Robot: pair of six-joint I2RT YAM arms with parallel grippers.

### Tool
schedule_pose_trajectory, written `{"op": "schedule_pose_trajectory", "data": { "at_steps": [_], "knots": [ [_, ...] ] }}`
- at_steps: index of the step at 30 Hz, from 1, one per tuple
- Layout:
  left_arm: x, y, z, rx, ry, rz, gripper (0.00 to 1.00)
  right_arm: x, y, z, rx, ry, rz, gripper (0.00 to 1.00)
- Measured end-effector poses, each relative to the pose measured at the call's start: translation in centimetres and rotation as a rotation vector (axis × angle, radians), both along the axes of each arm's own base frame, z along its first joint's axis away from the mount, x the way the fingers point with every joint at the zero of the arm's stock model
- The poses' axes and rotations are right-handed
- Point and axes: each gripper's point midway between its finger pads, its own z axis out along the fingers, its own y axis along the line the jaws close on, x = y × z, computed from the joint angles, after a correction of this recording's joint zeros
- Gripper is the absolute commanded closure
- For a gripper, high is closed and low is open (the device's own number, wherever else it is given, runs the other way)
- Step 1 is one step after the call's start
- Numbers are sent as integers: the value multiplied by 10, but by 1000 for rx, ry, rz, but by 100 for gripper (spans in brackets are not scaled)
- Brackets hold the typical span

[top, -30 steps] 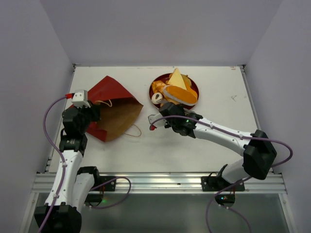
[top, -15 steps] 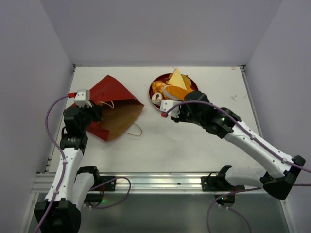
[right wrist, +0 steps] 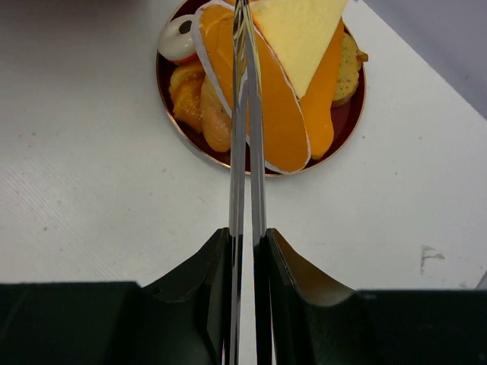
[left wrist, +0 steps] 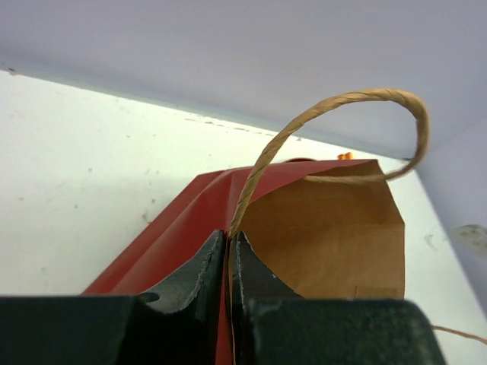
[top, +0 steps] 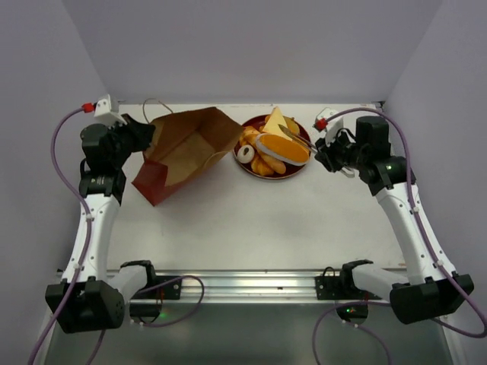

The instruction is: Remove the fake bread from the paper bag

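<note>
The dark red paper bag (top: 186,148) is held up at the back left, its mouth turned toward the plate. Only brown paper (left wrist: 327,236) shows inside. My left gripper (top: 143,137) (left wrist: 229,237) is shut on the bag's rim at the foot of a cord handle (left wrist: 335,103). The fake bread (top: 278,144) is piled on a round dark red plate (top: 298,169): a yellow wedge (right wrist: 300,30), a long orange bun (right wrist: 274,106), a white ring (right wrist: 179,38) and rolls. My right gripper (top: 329,152) (right wrist: 248,234) is shut on thin metal tongs (right wrist: 242,114), whose tips reach over the bread.
White walls close in on the left, back and right of the table (top: 251,220). A metal rail (top: 251,283) with the arm bases runs along the near edge. The bag's handle at my left gripper loops up at the back wall.
The left arm has lifted the bag and swung it back toward the plate. The right arm has pulled out from the table's middle to the plate's right, and the tongs have closed.
</note>
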Motion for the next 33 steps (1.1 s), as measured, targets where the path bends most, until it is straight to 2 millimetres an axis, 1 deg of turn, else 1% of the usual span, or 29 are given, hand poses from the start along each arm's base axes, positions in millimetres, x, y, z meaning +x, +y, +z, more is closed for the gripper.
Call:
{"op": "schedule_pose_trajectory", "data": {
  "at_steps": [2,3,5,7,10,12,15,17,18,19,22,24,28,30,33],
  "knots": [
    [10,2,9,-59,6,-2,88,2,-9,-5,47,22,-25,73],
    [16,3,11,-88,14,-5,88,3,-13,-8,69,31,-38,73],
    [29,7,11,-157,40,-8,88,4,-23,-13,107,49,-64,72],
    [45,17,7,-216,62,-1,89,5,-31,-17,135,58,-84,73],
    [65,31,-7,-276,101,22,89,3,-34,-21,164,69,-88,73],
    [78,39,-21,-301,132,41,88,1,-34,-21,182,71,-84,73],
    [90,45,-33,-322,155,54,87,1,-35,-18,204,64,-80,73],
    [97,49,-41,-327,167,58,84,2,-35,-16,210,56,-79,73],
    [100,52,-45,-330,174,63,82,3,-35,-15,214,55,-79,73],
    [101,54,-48,-331,180,68,75,3,-34,-14,218,53,-74,73],
    [106,64,-59,-329,202,94,67,3,-32,-14,225,52,-68,73],
    [107,71,-59,-323,200,112,62,3,-33,-14,226,53,-69,73],
    [111,84,-47,-272,164,139,39,3,-34,-14,230,55,-75,73],
    [113,88,-38,-242,143,147,32,3,-34,-14,232,56,-77,73],
    [116,93,-25,-198,110,154,28,3,-34,-14,234,58,-79,73]
  ]
}}
